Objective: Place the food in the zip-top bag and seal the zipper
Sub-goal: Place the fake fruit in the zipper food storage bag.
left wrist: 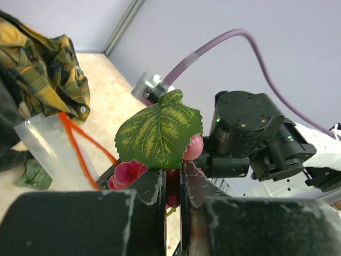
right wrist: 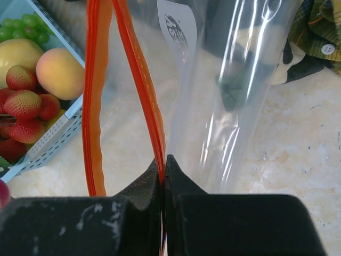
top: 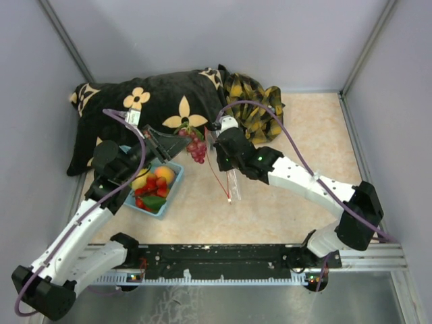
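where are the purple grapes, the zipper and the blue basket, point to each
purple grapes (left wrist: 127,173): left wrist view, on the leftmost pink grape.
zipper (right wrist: 94,106): right wrist view, on the left strand of the red-orange strip.
blue basket (right wrist: 53,140): right wrist view, on its slotted side wall.

Lab cell: grey panel walls (top: 202,40)

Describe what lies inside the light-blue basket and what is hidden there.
Inside the basket: red strawberries, a peach-coloured fruit, a yellow fruit and green grapes. The left arm covers its far corner in the top view, so anything beneath it is hidden.
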`<state>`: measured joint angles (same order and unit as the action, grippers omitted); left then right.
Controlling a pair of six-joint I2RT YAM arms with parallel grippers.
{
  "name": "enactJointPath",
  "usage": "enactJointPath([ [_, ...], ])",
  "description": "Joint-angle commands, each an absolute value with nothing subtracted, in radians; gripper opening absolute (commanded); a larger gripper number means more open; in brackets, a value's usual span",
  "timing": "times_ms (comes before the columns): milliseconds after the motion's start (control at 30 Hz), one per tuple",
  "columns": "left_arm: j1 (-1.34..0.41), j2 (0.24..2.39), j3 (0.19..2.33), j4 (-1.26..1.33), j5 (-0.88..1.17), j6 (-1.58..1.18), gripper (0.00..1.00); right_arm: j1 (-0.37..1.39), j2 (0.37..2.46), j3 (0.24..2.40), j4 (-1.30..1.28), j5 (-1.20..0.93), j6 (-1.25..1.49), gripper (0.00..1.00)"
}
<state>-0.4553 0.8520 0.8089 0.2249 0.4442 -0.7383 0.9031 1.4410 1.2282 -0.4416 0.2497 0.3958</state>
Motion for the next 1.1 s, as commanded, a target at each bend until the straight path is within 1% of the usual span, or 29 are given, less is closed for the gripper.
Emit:
enactJointPath([
  [0, -0.487, 0.859, 0.791, 0.386, 0.38, -0.773, 0.0, 0.913, 1.449, 1.276, -0.4, 0.228, 0.438, 0.0],
  [267, -0.544, 0.899, 0.699, 0.534, 0.291, -0.814, 0.0, 0.913, 1.438, 1.265, -0.365, 0.171, 0.487, 0.0],
  [467, -0.576, 0.921, 0.682, 0.553, 0.245, -0.788, 0.0, 0.913, 1.43, 1.255, -0.352, 0.162, 0.504, 0.0],
  [667, -0.582, 0.887, 0.635, 0.597, 0.203, -0.792, 0.0, 0.913, 1.419, 1.24, -0.336, 0.163, 0.518, 0.0],
  [900, -0.588, 0.912, 0.625, 0.584, 0.21, -0.777, 0.0, 0.913, 1.397, 1.229, -0.311, 0.151, 0.544, 0.0],
  [1067, -0.597, 0.896, 0.615, 0.479, 0.184, -0.71, 0.0, 0.913, 1.375, 1.224, -0.309, 0.171, 0.547, 0.0],
])
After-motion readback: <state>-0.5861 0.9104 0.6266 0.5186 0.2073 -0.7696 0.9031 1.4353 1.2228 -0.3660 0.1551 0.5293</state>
